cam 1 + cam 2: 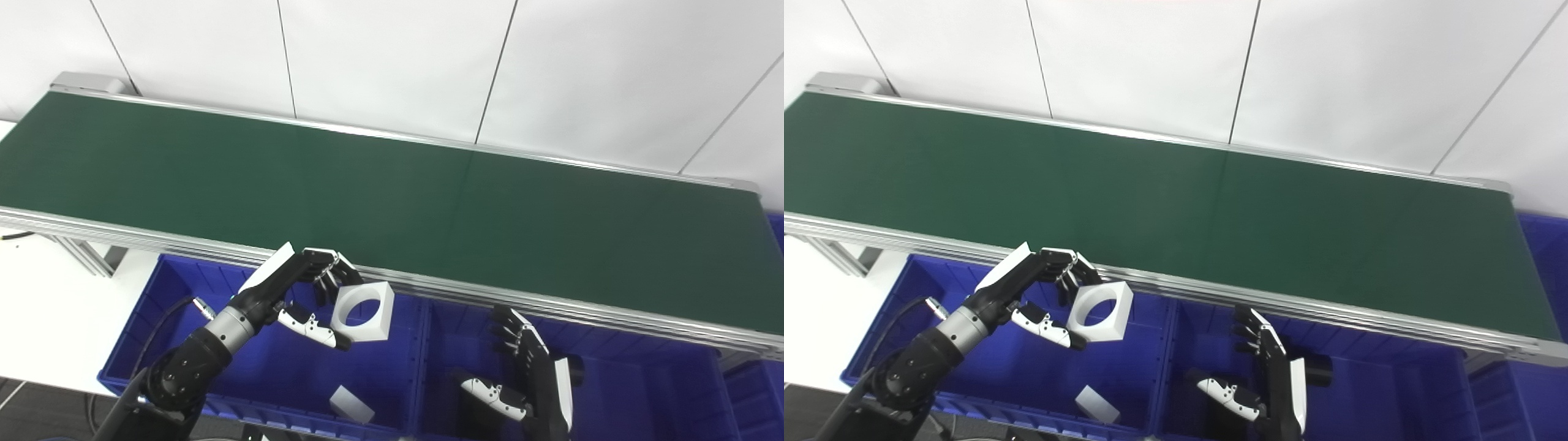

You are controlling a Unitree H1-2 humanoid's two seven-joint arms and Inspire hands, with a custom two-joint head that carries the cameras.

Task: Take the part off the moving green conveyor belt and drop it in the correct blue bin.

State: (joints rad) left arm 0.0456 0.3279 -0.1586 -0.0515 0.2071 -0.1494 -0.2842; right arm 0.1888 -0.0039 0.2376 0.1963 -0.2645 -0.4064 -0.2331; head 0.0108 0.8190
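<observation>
A white square part with a round hole (365,310) hangs above the left blue bin (184,294), just in front of the green conveyor belt (392,202). My left hand (306,288) is shut on it, fingers on its upper left edge and thumb under its lower left corner. My right hand (527,373) is open with fingers spread, hovering over the middle blue bin (643,392) and holding nothing. No part lies on the belt.
A white block (351,404) lies in the left bin near its front wall. A dark cylindrical piece (1318,370) sits in the middle bin behind my right hand. Another blue bin (1543,239) shows at the far right. The belt's aluminium rail (551,306) runs above the bins.
</observation>
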